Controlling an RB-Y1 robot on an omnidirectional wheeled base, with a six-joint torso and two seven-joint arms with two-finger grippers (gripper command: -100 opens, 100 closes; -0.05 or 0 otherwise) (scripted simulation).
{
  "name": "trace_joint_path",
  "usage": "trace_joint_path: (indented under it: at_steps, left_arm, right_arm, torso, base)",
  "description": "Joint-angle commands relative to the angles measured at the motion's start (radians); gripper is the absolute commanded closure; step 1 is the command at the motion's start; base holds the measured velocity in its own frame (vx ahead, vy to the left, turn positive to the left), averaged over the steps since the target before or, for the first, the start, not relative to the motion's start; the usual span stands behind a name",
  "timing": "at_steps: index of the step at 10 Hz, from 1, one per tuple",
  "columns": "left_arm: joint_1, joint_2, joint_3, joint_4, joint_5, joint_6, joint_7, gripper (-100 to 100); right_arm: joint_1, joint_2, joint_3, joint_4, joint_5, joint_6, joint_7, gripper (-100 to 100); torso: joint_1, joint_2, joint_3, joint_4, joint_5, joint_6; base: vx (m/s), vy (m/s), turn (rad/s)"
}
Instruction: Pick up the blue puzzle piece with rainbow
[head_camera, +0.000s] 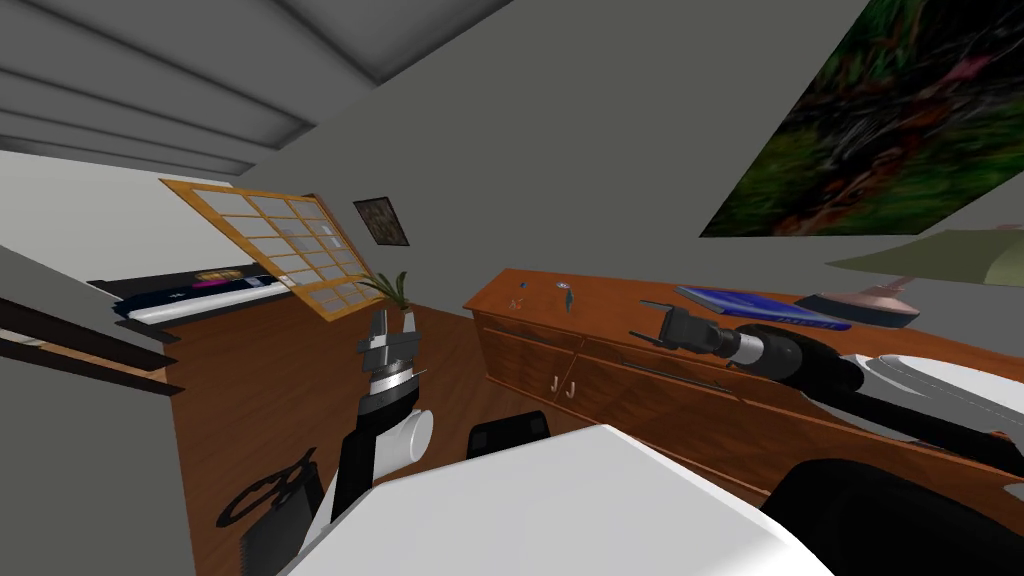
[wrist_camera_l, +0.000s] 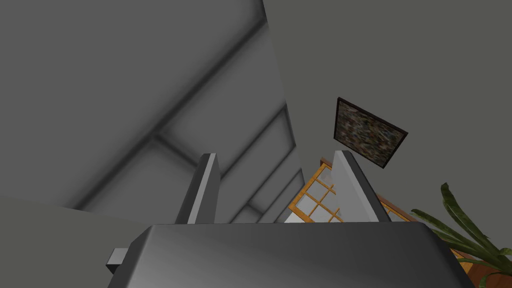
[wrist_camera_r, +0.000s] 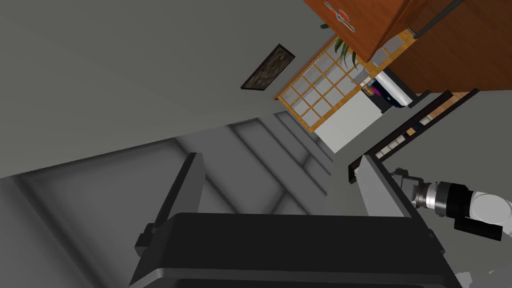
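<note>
A wooden dresser (head_camera: 650, 390) runs along the wall ahead on my right. At its far left end lie a few tiny things: a small blue speck (head_camera: 521, 288), a reddish bit (head_camera: 515, 304) and a dark teal piece (head_camera: 567, 297); none is big enough to identify. My right gripper (head_camera: 646, 320) hovers open and empty over the dresser's middle, pointing towards that end; its wrist view (wrist_camera_r: 281, 156) looks past the dresser's corner (wrist_camera_r: 370, 30). My left gripper (head_camera: 393, 322) is raised over the floor to the dresser's left, fingers (wrist_camera_l: 202, 190) open with nothing between them.
A flat blue book (head_camera: 760, 305) and a lamp (head_camera: 880, 300) sit on the dresser's right part. A potted plant (head_camera: 390, 288) and a wooden lattice window (head_camera: 280, 250) stand past its left end. A dark block (head_camera: 510, 435) lies on the wooden floor near my chest.
</note>
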Motion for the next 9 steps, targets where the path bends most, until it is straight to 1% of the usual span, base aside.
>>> trace_joint_path:
  at_steps: [1, 2, 3, 4, 5, 6, 7, 8, 9]
  left_arm:
    - [0.000, 0.000, 0.000, 0.000, 0.000, 0.000, 0.000, 0]
    - [0.000, 0.000, 0.000, 0.000, 0.000, 0.000, 0.000, 0]
    - [0.000, 0.000, 0.000, 0.000, 0.000, 0.000, 0.000, 0]
    - [0.000, 0.000, 0.000, 0.000, 0.000, 0.000, 0.000, 0]
    - [0.000, 0.000, 0.000, 0.000, 0.000, 0.000, 0.000, 0]
    - [0.000, 0.000, 0.000, 0.000, 0.000, 0.000, 0.000, 0]
    - [0.000, 0.000, 0.000, 0.000, 0.000, 0.000, 0.000, 0]
    - [0.000, 0.000, 0.000, 0.000, 0.000, 0.000, 0.000, 0]
    - [0.000, 0.000, 0.000, 0.000, 0.000, 0.000, 0.000, 0]
  right_arm:
    - [0.010, -0.050, -0.014, 0.021, 0.021, -0.025, 0.026, -100]
    - [0.032, -0.081, -0.041, 0.057, 0.064, -0.059, 0.064, -100]
    - [0.032, -0.113, -0.041, 0.057, 0.064, -0.059, 0.064, -100]
    - [0.052, -0.144, -0.064, 0.093, 0.107, -0.092, 0.103, -100]
    - [0.052, -0.176, -0.064, 0.093, 0.107, -0.092, 0.103, -100]
    - [0.073, -0.207, -0.085, 0.129, 0.149, -0.123, 0.140, -100]
    - [0.073, -0.234, -0.085, 0.129, 0.150, -0.123, 0.140, -100]
    - [0.073, -0.249, -0.085, 0.129, 0.150, -0.123, 0.140, -100]
    - [0.093, -0.287, -0.102, 0.165, 0.193, -0.152, 0.176, -100]
  torso:
    - [0.000, 0.000, 0.000, 0.000, 0.000, 0.000]
    - [-0.001, 0.000, 0.000, 0.000, 0.000, 0.000]
    - [-0.001, 0.000, 0.000, 0.000, 0.000, 0.000]
    - [-0.001, 0.000, 0.000, 0.000, 0.000, 0.000]
    - [0.000, 0.000, 0.000, 0.000, 0.000, 0.000]
    - [-0.001, 0.000, 0.000, 0.000, 0.000, 0.001]
    - [-0.001, 0.000, 0.000, 0.000, 0.000, 0.000]
    - [-0.002, 0.000, 0.000, 0.000, 0.000, 0.001]
    - [-0.003, 0.001, 0.001, 0.000, -0.001, 0.001]
  base:
    - [0.030, 0.052, 0.068]
    - [0.037, 0.045, 0.132]
    - [0.025, 0.038, 0.074]
    - [0.033, 0.063, 0.167]
    - [0.028, 0.046, 0.061]
    - [0.028, 0.043, 0.147]
    - [0.024, 0.033, 0.067]
    - [0.009, 0.015, -0.016]
    - [0.016, 0.033, 0.161]
